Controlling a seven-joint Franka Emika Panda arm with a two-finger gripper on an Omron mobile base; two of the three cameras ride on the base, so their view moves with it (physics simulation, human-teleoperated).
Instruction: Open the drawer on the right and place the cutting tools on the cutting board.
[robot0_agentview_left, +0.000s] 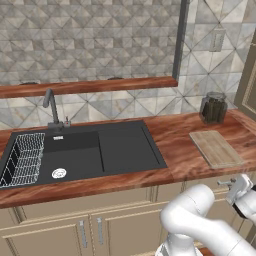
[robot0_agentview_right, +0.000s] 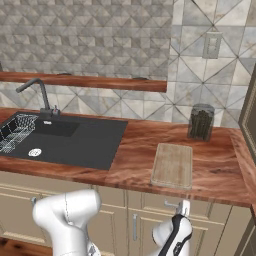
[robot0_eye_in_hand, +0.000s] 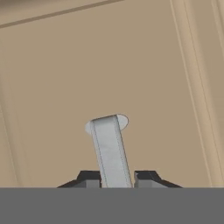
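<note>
The drawer (robot0_agentview_right: 215, 207) is the beige panel under the counter's right end, and it looks closed. Its silver bar handle (robot0_eye_in_hand: 111, 148) runs between my two dark fingertips in the hand view, and my gripper (robot0_eye_in_hand: 117, 179) is shut on it. From the right base view my gripper (robot0_agentview_right: 182, 209) sits at the handle (robot0_agentview_right: 171, 203), just below the counter edge; from the left base view my gripper (robot0_agentview_left: 236, 189) is at the far right. The cutting board (robot0_agentview_right: 172, 165) (robot0_agentview_left: 216, 148) lies bare on the counter above the drawer. The cutting tools are hidden.
A dark glass jar (robot0_agentview_right: 201, 121) (robot0_agentview_left: 213, 107) stands behind the board near the wall. A black sink (robot0_agentview_left: 100, 147) with a faucet (robot0_agentview_left: 51, 107) and a wire rack (robot0_agentview_left: 22, 159) lies to the left. Taller cabinet doors (robot0_agentview_right: 112, 225) sit beside the drawer.
</note>
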